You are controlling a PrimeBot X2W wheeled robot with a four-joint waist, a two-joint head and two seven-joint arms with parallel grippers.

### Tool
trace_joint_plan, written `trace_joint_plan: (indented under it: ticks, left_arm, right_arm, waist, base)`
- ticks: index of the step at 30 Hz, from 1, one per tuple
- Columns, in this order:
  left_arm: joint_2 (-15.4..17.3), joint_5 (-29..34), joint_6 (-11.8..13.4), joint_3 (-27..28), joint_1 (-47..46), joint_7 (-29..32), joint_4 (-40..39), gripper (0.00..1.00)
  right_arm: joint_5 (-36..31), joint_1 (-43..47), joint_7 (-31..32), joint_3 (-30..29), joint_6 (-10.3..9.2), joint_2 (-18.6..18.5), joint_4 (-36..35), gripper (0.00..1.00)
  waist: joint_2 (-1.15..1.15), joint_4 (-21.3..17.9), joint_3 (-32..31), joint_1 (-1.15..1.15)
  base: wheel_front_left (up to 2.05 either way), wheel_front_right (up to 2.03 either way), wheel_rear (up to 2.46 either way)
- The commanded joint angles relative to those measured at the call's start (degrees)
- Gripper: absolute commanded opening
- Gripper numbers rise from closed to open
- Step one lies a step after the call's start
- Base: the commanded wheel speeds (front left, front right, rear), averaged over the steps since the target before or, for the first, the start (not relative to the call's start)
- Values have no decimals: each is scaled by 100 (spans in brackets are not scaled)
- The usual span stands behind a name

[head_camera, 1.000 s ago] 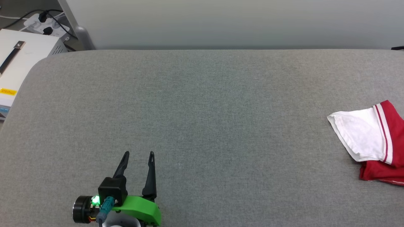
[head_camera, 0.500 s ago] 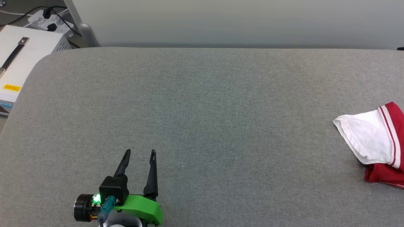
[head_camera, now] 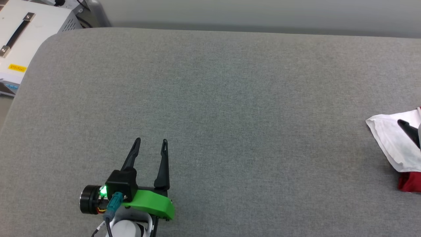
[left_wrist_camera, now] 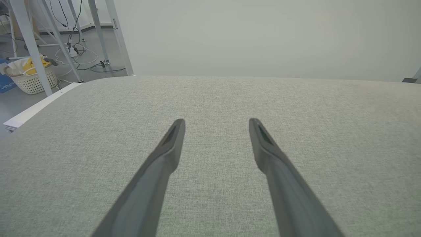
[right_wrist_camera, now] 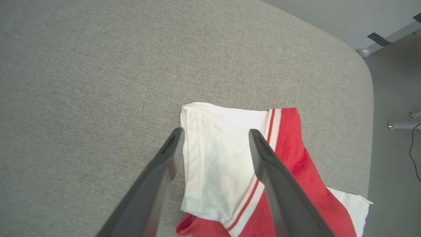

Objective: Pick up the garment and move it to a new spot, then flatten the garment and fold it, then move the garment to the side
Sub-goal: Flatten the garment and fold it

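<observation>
Left gripper (head_camera: 151, 141): fingers spread wide, gripping nothing, over the grey surface (head_camera: 230, 98), lower left of the head view.

Right gripper (right_wrist_camera: 216, 131): fingers spread wide, straddling the garment (right_wrist_camera: 213, 164) at its white sleeve. Contact cannot be told.

Garment location: right edge of the head view.

Ahead of the left gripper (head_camera: 151, 141) and to either side of it, the grey padded surface (head_camera: 230, 98) lies bare — open passage to the far edge. Off the surface, far to its left, stands a white box (head_camera: 19, 33). Under the right gripper's (right_wrist_camera: 215, 131) spread fingers lies the folded garment (right_wrist_camera: 213, 164) — bare surface to its left.
</observation>
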Motion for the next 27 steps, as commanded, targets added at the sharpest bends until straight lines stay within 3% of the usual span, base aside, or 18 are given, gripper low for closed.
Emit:
trace_joint_plan:
  ticks: [1,6,14,16,21,27]
  left_arm:
    - [-23,-66,29,-7,-115,-33,-15,100]
    - [-23,-119,55,-80,-244,-33,-32,100]
    - [-23,-174,106,-173,-426,-33,-15,100]
    - [-23,-168,111,-168,-411,-33,3,100]
    - [-23,-125,103,-111,-327,-33,26,100]
    - [-23,-88,82,-74,-179,-33,26,100]
  right_arm:
    - [97,-149,162,120,-5,-40,133,100]
    - [202,-498,421,481,-5,-5,862,100]
    - [213,-765,40,1042,-5,271,2286,100]
    - [250,-760,-166,1057,-5,278,2477,0]
    - [457,-770,-824,1049,-5,231,2611,0]
    - [880,-807,-1800,891,-5,212,2169,0]
  waist:
    - [0,139,192,0]
    - [0,257,457,0]
    - [0,372,679,0]
    - [0,358,616,0]
    - [0,280,403,0]
    - [0,187,115,0]
  base:
    - [0,0,0]
    - [0,0,0]
    - [0,0,0]
    - [0,0,0]
    - [0,0,0]
    - [0,0,0]
